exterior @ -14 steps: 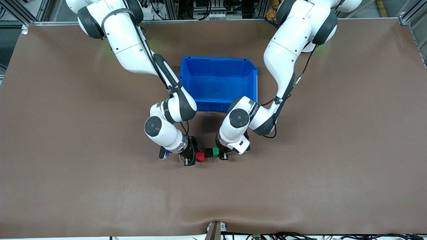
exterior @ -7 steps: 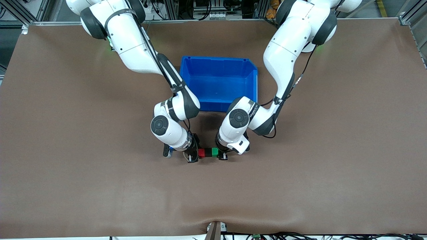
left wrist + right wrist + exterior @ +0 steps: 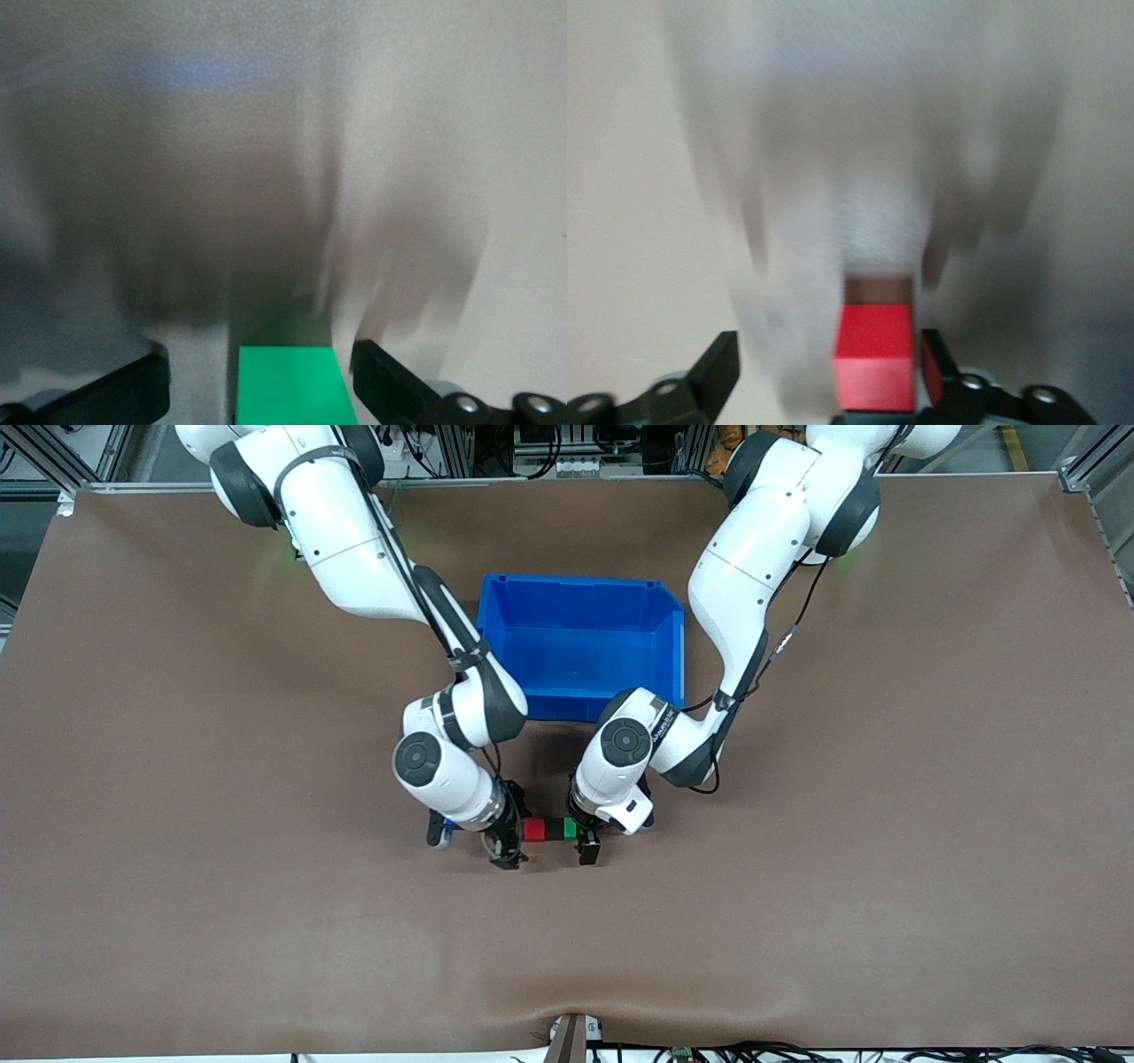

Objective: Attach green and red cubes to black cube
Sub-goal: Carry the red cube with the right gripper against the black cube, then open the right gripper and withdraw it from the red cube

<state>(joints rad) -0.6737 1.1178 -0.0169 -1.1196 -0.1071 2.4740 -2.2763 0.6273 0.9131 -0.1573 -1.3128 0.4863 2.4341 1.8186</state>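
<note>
The right gripper [image 3: 509, 849] and left gripper [image 3: 586, 843], both spread open, flank the joined small red cube [image 3: 533, 830], matte black cube [image 3: 553, 830] and green cube [image 3: 570, 829].

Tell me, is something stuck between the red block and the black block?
No. The red cube, black cube and green cube sit in one row, nothing visible between them. The right claw is at red, the left claw at green.

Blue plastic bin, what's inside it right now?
The blue plastic bin shows only bare blue floor inside. Its corner nearest the right arm is covered by that arm, so unseen.
</note>
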